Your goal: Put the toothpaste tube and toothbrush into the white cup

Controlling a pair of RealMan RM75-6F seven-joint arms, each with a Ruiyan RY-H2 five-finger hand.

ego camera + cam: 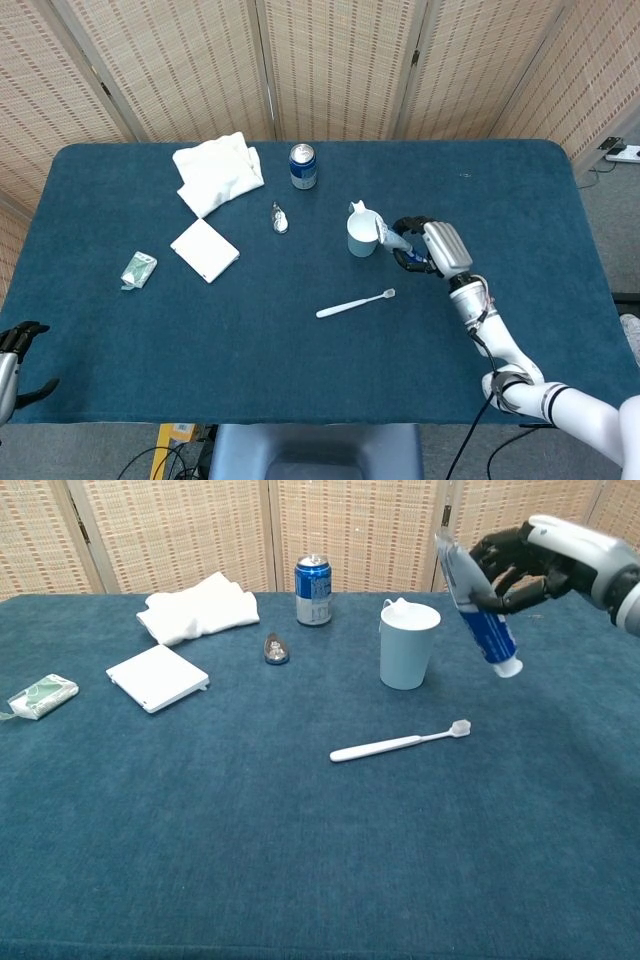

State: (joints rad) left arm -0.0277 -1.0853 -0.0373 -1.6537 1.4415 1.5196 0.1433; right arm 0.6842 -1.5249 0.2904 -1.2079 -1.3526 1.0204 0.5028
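My right hand (528, 568) (420, 248) grips the blue and white toothpaste tube (478, 608) (390, 238) in the air, tilted with its cap end down, just right of the white cup (408, 644) (363, 233). The cup stands upright near the table's middle. A white toothbrush (400, 744) (356, 303) lies flat on the cloth in front of the cup. My left hand (14, 362) hangs at the table's near left edge, fingers apart and holding nothing.
A blue soda can (313, 590) stands behind the cup. A folded white towel (199, 608), a flat white box (157, 676), a small green packet (41, 696) and a small metal object (275, 648) lie to the left on the blue tablecloth (300, 860).
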